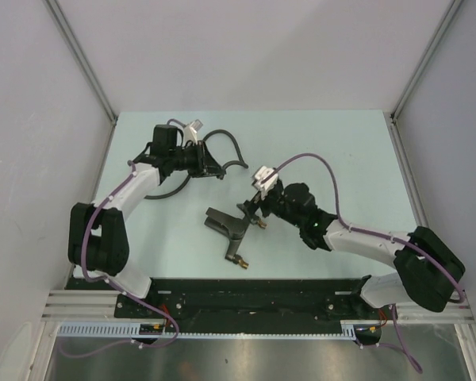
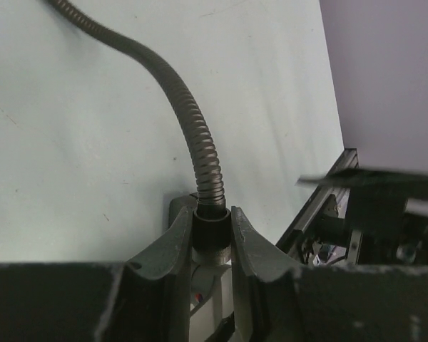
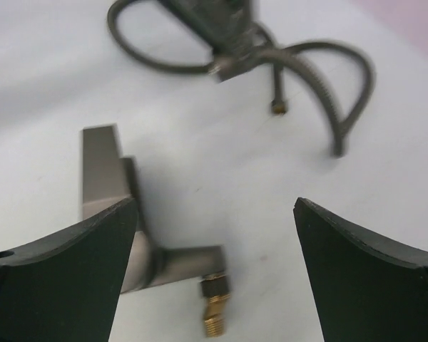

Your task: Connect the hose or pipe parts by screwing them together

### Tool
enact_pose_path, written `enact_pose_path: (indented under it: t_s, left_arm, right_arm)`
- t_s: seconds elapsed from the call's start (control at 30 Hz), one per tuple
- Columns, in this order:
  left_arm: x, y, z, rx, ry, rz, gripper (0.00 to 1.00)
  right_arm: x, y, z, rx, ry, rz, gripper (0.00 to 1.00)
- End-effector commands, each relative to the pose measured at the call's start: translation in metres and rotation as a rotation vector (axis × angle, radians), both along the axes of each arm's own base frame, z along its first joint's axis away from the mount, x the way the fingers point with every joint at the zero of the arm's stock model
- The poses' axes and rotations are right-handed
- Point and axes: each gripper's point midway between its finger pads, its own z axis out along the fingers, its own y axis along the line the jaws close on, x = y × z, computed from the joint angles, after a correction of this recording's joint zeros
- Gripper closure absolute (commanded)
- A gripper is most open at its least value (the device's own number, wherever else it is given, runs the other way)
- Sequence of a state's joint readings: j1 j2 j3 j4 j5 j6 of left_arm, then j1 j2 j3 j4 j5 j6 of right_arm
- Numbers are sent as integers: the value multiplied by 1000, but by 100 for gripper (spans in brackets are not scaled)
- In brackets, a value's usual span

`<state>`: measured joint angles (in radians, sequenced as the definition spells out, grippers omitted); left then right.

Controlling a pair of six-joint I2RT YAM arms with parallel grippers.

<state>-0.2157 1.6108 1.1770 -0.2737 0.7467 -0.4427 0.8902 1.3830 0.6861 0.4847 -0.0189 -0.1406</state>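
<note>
The left fingers (image 2: 175, 242) pinch the ribbed dark-grey hose (image 2: 200, 142) by its collar, beyond the forked fitting (image 3: 103, 178), and hide the hose's end. The right fingers (image 3: 71, 263) are spread wide over the fitting on the tabletop (image 1: 341, 159) and partly cover it. One brass tip (image 3: 215, 313) shows.

On the table (image 1: 325, 143) the forked fitting (image 1: 226, 224) lies near the middle, its two tips pointing toward 4 and 6 o'clock. The hose (image 1: 236, 151) curls at about 12 o'clock from it, well apart, with one end between the fingers of the left gripper (image 1: 218, 168). The right gripper (image 1: 250, 208) stands just at the fitting's 2 o'clock side, with one tip lying between its spread fingers.
</note>
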Motion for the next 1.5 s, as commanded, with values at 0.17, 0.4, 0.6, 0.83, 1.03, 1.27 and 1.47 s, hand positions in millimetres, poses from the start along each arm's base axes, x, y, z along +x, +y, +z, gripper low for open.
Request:
enact_pose_path:
  t_s: [0.17,0.4,0.6,0.83,1.03,1.27,1.47]
  left_arm:
    - [-54,-13,27,-70,-87,-141,100]
    - [-100,-45,27,-119,-87,-337,100]
    - [-115,-54,31,-137,-91,-396,100]
    - [-120,-56,41,-150,-119,-417,100]
    - [-121,-54,50,-148,-147,-398,100]
    - [-90,-57,57,-100,-166,-294,100]
    - [-39,-110,89,-132,-211,-343,100]
  right_arm:
    - [46,-32,66,42,-308,111,7]
    - [46,-17,61,34,-386,195,8]
    - [44,-4,33,8,-348,267,12]
    - [66,10,25,85,-350,172,25]
    - [101,0,13,190,-358,31,50]
    - [175,-103,44,203,-452,-467,100]
    - [208,-255,129,96,-520,-974,100]
